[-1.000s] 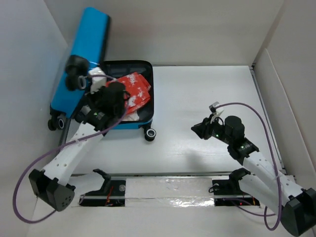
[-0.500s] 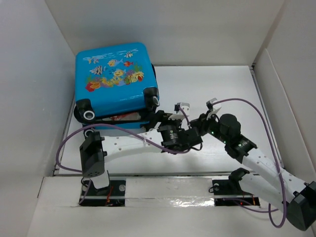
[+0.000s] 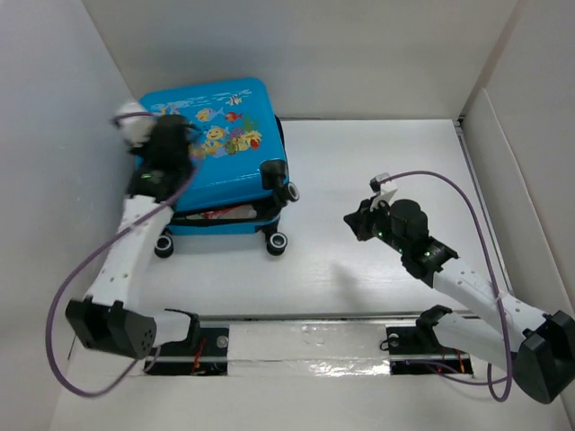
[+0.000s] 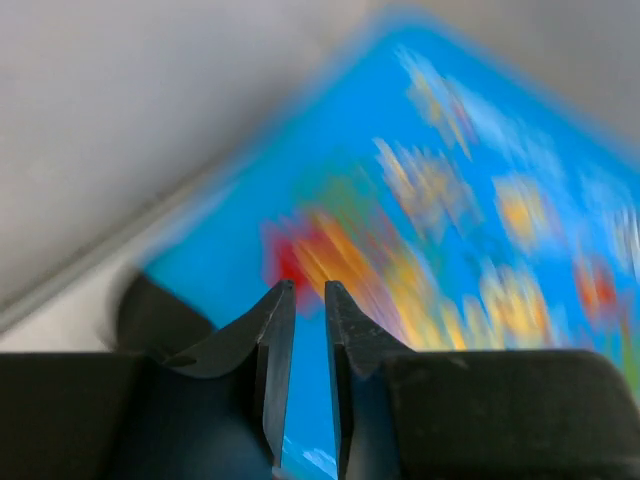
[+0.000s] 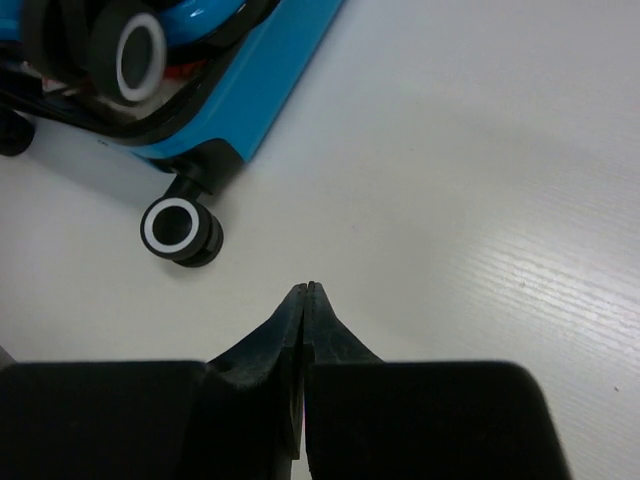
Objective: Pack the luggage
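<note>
Two grippers, both empty right now. Left gripper (image 4: 301, 292) is up over the far-left corner of the suitcase (image 3: 225, 135), right by the side wall (image 3: 54, 108). Its fingers are cracked apart by just a sliver, nothing in the slit. Its camera is blurry, so I can't tell if it touches the lid. Suitcase lies flat at the far left of the table (image 3: 377, 153), fish-print lid down but not fully closed. Something red and white (image 3: 225, 214) peeks out of the gap on the near side, and the wheels (image 5: 180, 228) point toward the arms. Right gripper (image 5: 304, 290) hovers over the tabletop off to the suitcase's right, fingers pinched fully together.
</note>
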You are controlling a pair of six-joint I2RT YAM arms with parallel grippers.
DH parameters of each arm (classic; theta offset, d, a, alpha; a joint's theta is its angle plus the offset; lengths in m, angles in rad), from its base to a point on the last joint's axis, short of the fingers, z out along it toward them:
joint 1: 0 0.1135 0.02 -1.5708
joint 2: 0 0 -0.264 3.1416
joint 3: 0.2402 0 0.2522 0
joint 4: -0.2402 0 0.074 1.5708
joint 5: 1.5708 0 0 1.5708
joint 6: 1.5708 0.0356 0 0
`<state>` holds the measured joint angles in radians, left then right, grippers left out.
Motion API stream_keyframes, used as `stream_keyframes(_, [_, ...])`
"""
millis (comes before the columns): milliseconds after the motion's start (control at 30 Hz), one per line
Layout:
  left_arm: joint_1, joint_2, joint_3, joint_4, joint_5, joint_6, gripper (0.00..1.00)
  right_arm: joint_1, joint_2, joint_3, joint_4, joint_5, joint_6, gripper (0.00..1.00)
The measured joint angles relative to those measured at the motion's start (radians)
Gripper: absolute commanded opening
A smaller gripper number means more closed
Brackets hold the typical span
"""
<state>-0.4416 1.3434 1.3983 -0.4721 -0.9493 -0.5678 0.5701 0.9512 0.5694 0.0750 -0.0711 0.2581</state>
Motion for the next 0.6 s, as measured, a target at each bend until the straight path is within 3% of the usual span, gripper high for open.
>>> stream_keyframes(67, [0.301,-0.094,-0.029,0.081,0.183,0.020,0.19,0.000,0.011,0.016,0.001,0.004,0.000,0.16])
stream_keyframes(100, [0.406,-0.108,-0.017,0.106,0.233,0.024,0.20,-0.001,0.014,0.023,0.003,0.006,-0.002,0.31])
stream_keyframes(133, [0.498,-0.108,0.012,0.115,0.282,0.027,0.20,-0.003,0.019,0.031,0.006,0.008,-0.002,0.40])
stream_keyframes(167, [0.556,-0.095,0.041,0.124,0.323,0.029,0.23,-0.006,0.030,0.042,0.008,0.010,-0.003,0.48])
stream_keyframes(200, [0.596,-0.075,0.065,0.137,0.364,0.032,0.25,-0.010,0.045,0.056,0.011,0.010,-0.003,0.62])
stream_keyframes(300, [0.677,-0.017,0.066,0.185,0.482,0.035,0.37,-0.021,0.129,0.134,0.014,0.003,-0.014,0.79])
stream_keyframes(367, [0.722,0.036,0.030,0.199,0.541,0.037,0.41,-0.026,0.182,0.189,0.015,-0.005,-0.020,0.85])
stream_keyframes(600, [0.785,0.251,-0.006,0.153,0.578,0.064,0.42,-0.034,0.253,0.302,0.027,-0.050,-0.023,0.86])
